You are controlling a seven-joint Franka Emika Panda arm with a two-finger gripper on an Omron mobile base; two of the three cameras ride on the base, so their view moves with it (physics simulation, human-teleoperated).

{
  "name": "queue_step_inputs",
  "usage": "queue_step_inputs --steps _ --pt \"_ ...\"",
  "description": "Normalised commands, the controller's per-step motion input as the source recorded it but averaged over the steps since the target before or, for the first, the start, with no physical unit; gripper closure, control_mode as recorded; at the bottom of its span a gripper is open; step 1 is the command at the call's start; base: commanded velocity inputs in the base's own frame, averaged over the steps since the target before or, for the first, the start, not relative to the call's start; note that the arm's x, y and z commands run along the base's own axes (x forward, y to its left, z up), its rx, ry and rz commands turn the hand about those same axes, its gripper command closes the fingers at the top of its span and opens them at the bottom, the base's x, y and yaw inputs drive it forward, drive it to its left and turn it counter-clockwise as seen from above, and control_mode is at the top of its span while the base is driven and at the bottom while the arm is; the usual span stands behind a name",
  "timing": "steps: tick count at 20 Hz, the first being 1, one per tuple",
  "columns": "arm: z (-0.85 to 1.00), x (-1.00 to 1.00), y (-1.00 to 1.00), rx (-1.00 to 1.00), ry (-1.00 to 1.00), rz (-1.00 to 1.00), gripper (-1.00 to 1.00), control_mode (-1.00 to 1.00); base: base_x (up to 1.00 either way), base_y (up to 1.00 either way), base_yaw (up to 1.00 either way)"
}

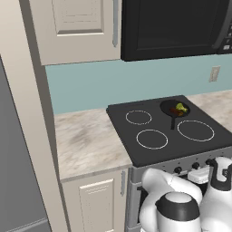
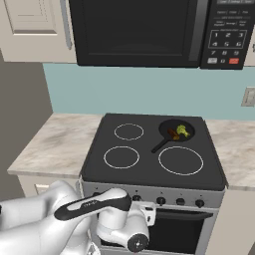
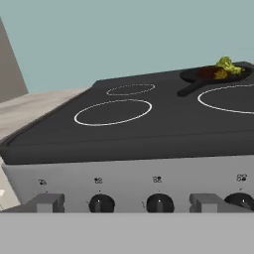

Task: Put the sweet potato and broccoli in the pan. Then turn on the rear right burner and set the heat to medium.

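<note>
1. The claw (image 3: 128,203) sits low in front of the stove, its two fingers spread wide with nothing between them, facing the row of knobs (image 3: 159,202) on the grey front panel (image 3: 124,171).
2. I reckon the main risk is picking the wrong knob: several identical dark dials sit side by side, and their tiny markings are too small to read. A wrong choice would light another zone.
3. Turning too far or too little would miss medium heat; wide fingers may also slip off a small round dial.
4. Beyond the panel lies the flat black glass cooktop (image 2: 149,172), with white rings at 9 o'clock and at 3.
5. At about 1 o'clock on the glass, the pan (image 2: 175,130) rests on the rear right burner (image 2: 167,123), handle pointing back toward me. The sweet potato (image 2: 174,133) and broccoli (image 2: 182,130) already lie inside, touching.
6. Marbled countertop (image 1: 86,140) flanks the stove; a teal wall (image 1: 90,86), pale cabinets (image 1: 77,27) and a black microwave (image 2: 134,32) stand behind and above.
</note>
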Motion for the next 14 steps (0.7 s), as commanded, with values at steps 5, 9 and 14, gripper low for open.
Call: queue_step_inputs --steps 5,9,14 --pt "-0.04 0.1 0.37 0.0 0.0 -0.04 -1.0 -1.0 0.0 0.0 0.0" --pt "-0.08 0.17 0.4 0.0 0.0 0.0 -1.0 -1.0 0.0 0.0 0.0" --pt "-0.15 0.2 0.28 0.0 0.0 0.0 -1.0 -1.0 0.0 0.0 0.0"
